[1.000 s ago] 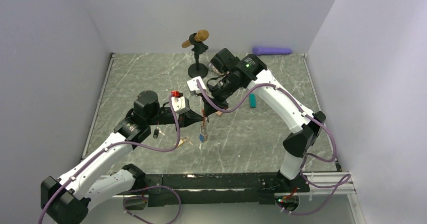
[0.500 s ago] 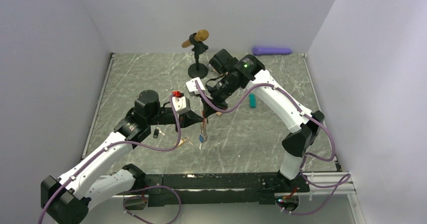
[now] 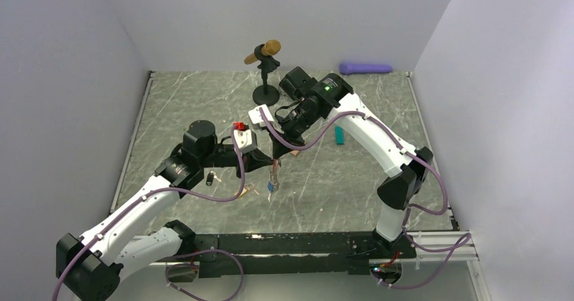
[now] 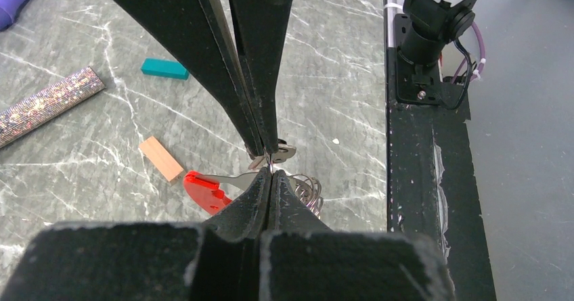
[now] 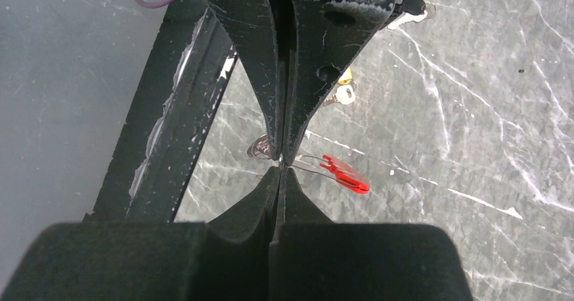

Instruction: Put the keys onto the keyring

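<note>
My two grippers meet tip to tip above the table's middle, both shut. The left gripper (image 3: 266, 161) (image 4: 269, 172) pinches the keyring's thin wire. From it hang the red clip (image 4: 205, 189) (image 5: 345, 173) and the silvery coil (image 4: 308, 189) (image 3: 273, 174), with a blue tag (image 3: 270, 187) at the bottom. The right gripper (image 3: 276, 153) (image 5: 281, 168) comes from the opposite side and nips a small flat metal key head (image 4: 282, 152) at the same spot. Two more keys lie on the table, one black-tagged (image 3: 211, 177) and one yellow-tagged (image 3: 250, 191) (image 5: 344, 78).
A teal block (image 4: 164, 69) (image 3: 339, 135), a tan wooden block (image 4: 161, 158) and a glittery tube (image 4: 47, 105) lie on the marble table. A microphone stand (image 3: 265, 71) and a purple cylinder (image 3: 365, 67) are at the back. The black base rail (image 4: 413, 179) runs along the near edge.
Both grippers, still shut and joined at the tips, have stayed in place with the hanging keyring. The right arm's wrist has shifted left.
</note>
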`<state>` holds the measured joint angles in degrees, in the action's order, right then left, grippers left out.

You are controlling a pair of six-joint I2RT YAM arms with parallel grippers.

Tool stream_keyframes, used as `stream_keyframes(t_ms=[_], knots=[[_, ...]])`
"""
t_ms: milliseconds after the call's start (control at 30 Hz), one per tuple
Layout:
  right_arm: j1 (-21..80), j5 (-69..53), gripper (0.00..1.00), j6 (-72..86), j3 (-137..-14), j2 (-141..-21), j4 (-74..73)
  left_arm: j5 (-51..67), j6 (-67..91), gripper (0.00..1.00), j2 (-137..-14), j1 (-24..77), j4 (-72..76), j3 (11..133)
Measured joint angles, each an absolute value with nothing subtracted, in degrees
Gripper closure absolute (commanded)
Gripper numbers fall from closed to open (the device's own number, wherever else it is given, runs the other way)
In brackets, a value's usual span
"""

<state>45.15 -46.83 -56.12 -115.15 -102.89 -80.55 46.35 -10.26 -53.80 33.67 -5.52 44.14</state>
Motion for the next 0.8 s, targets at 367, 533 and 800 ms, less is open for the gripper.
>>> stream_keyframes(t_ms=[367,533,800], knots=[[45.32,-46.83,1.00,-54.83,-115.15,-103.20,-80.47,46.68,-11.55,1.00,-54.54,33.67,-8.23,45.47],[45.36,-46.78,1.00,-53.65,-115.15,-103.20,-80.03,46.65,-12.38,1.00,-54.54,33.65,-8.75,45.71],[45.50,-46.37,1.00,-50.57,-114.72,-103.20,-78.43,46.09,-12.93,1.00,-54.54,33.65,-9.26,45.76]])
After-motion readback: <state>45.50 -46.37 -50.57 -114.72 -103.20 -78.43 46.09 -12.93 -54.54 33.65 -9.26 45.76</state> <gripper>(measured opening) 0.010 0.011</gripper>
